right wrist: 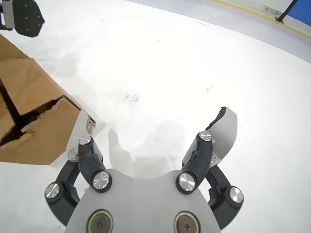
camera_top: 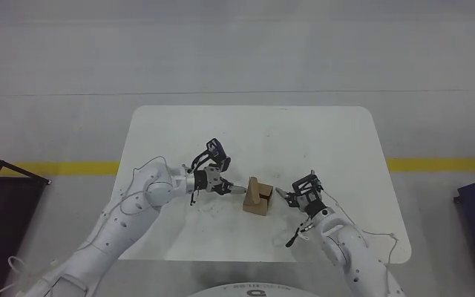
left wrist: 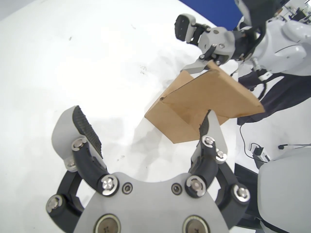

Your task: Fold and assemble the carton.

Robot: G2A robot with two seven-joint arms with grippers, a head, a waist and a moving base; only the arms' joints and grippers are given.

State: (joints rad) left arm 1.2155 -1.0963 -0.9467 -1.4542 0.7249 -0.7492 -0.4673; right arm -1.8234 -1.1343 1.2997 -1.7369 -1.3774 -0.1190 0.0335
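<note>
**Carton part-folded, flanked by both end effectors**

Obs. Brown cardboard carton (camera_top: 257, 197) sits on the white counter (camera_top: 319, 137), in the half nearer the robot and about midway across. It lies directly between the two arms. It is not closed. One broad flap (left wrist: 213, 93) stands up at a slant over the body of the box. From the right wrist, a dark open seam (right wrist: 13, 115) with ragged torn edges runs across the facing side.

Left end effector (left wrist: 145, 124): jaws spread wide, nothing held. It is low over the counter, just beside the carton on the robot's left side. One fingertip (left wrist: 210, 124) overlaps the lower edge of the raised flap in the left wrist view. Contact is probable but cannot be confirmed from this angle. The other finger is apart from the box, over bare counter.

Right end effector (right wrist: 155, 120): jaws spread wide, nothing gripped. One finger (right wrist: 81, 124) lies flat against the carton's near corner on the robot's right side. The opposite finger is apart from the box, above bare counter. The left wrist view agrees: one right finger meets the far top edge of the carton, and the other is lifted above it.

Counter surface carries small dark specks (right wrist: 132, 97) near the carton
</note>
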